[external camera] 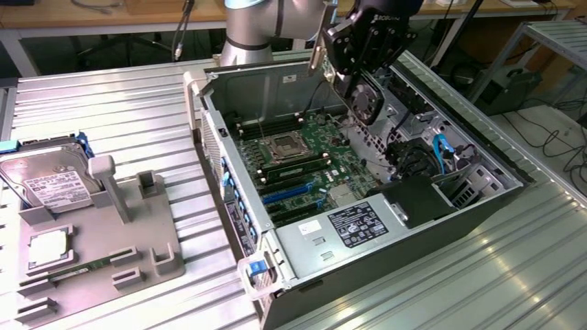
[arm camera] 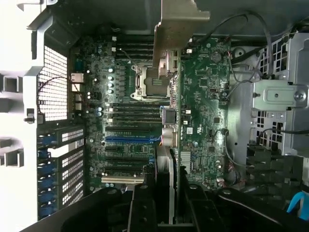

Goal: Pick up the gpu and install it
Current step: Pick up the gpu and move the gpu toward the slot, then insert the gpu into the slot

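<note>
Right now I see the gripper (arm camera: pixel 166 205) pinching the graphics card (external camera: pixel 368 98) by its upper edge, one finger on each face, so the card hangs on edge with its round fan showing in the exterior view. It is held above the open computer case (external camera: pixel 513 180), over the far part of the motherboard (external camera: pixel 307 155), and as far as I can judge it touches nothing below. I think it is carried upright like this because the connector edge must look down at the board. In the wrist view the card runs away from the camera, with its pale metal bracket (arm camera: pixel 181 19) at the far end, beyond the processor socket (arm camera: pixel 147 82). The long slots, among them the blue slot (arm camera: pixel 129 139), run across the line of the card and not along it, so in my judgement the card is not lined up with any slot and is not seated. The case lies on its side on the ribbed metal table (external camera: pixel 110 103), which leaves the board open from above. At the exterior view's left, well apart from the case, a grey holder (external camera: pixel 137 247) holds a hard drive (external camera: pixel 46 182), which is not part of this job.
</note>
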`<state>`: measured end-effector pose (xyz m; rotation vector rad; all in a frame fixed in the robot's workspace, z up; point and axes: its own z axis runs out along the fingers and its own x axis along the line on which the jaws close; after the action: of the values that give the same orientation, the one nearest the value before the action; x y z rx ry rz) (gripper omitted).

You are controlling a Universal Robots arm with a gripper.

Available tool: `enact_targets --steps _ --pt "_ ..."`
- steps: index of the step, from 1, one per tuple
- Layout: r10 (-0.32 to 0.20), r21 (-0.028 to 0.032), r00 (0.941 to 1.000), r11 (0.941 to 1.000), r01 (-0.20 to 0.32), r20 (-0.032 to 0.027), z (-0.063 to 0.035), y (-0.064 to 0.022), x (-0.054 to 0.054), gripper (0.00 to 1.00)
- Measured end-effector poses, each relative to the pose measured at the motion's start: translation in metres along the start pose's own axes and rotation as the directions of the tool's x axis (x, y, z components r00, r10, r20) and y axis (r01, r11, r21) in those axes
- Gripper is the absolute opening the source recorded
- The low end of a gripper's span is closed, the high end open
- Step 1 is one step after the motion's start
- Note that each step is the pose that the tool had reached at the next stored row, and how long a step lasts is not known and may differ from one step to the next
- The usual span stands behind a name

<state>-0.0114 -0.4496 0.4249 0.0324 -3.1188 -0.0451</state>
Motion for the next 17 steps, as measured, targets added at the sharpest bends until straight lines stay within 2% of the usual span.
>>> enact_targets --steps 5,17 --pt "0.004 0.0 1.0 1.0 -0.004 0.0001 0.0004 0.0 -0.0119 0.28" --pt "0.004 0.0 1.0 1.0 -0.004 0.0001 0.0004 0.0 -0.0126 0.28"
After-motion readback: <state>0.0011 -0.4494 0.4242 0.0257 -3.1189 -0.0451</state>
